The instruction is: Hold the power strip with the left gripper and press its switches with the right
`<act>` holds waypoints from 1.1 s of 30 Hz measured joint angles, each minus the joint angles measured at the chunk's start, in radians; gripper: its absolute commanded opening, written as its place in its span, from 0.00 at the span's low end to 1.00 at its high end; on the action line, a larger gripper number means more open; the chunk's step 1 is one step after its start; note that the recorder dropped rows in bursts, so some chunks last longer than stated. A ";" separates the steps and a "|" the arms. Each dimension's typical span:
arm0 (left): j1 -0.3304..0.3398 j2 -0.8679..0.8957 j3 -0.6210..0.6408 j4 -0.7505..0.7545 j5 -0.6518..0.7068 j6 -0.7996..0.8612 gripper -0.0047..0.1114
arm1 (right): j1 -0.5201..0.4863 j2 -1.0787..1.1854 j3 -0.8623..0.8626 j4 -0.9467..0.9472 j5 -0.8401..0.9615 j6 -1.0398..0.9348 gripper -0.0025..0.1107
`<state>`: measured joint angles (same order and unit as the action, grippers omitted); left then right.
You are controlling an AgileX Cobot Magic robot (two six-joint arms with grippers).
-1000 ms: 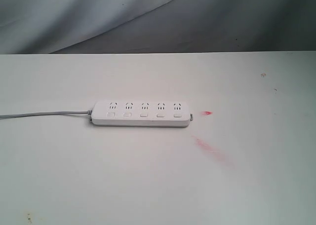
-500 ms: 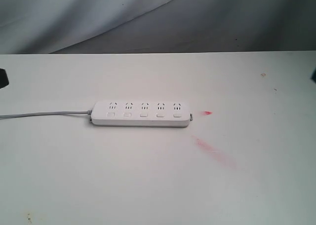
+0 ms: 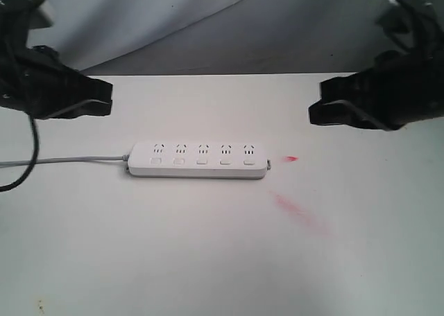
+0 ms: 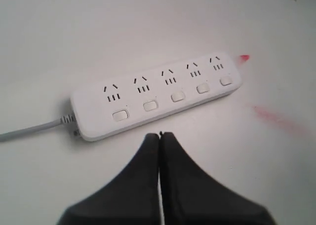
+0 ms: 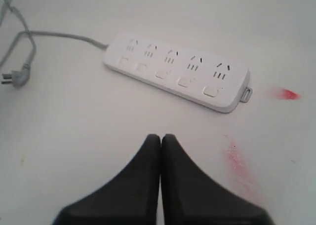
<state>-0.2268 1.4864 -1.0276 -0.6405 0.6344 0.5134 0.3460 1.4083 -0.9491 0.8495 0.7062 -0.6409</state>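
The white power strip (image 3: pixel 198 160) lies flat in the middle of the white table, its grey cord (image 3: pixel 69 159) running off to the left. Its five square switches (image 3: pixel 202 161) sit in a row under the socket sets, also visible in the left wrist view (image 4: pixel 150 105) and the right wrist view (image 5: pixel 160 73). My left gripper (image 3: pixel 104 95) hangs above the table to the strip's far left, shut and empty (image 4: pixel 159 135). My right gripper (image 3: pixel 318 102) hovers up at the right, also shut on nothing (image 5: pixel 161 136). Neither touches the strip.
Red smears mark the table right of the strip, a small one (image 3: pixel 290 159) and a longer streak (image 3: pixel 300 212). The cord's plug (image 5: pixel 12 78) lies on the table in the right wrist view. A grey cloth backdrop (image 3: pixel 208 25) hangs behind the table's far edge.
Both arms have swung into the exterior view from the left and right edges, where only slivers showed half a second ago. The power strip has not moved.
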 measured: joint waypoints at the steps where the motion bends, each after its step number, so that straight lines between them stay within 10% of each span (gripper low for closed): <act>1: -0.006 0.043 -0.023 0.000 0.000 0.008 0.04 | 0.023 0.048 -0.033 -0.039 -0.007 0.024 0.02; 17: -0.012 0.467 -0.262 0.035 0.046 0.065 0.04 | 0.176 0.582 -0.476 -0.381 0.019 0.305 0.02; 33: -0.012 0.577 -0.308 0.050 0.019 0.065 0.04 | 0.201 0.666 -0.558 -0.521 0.021 0.408 0.02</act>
<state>-0.2388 2.0634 -1.3352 -0.5905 0.6531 0.5781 0.5467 2.0747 -1.5072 0.3290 0.7276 -0.2325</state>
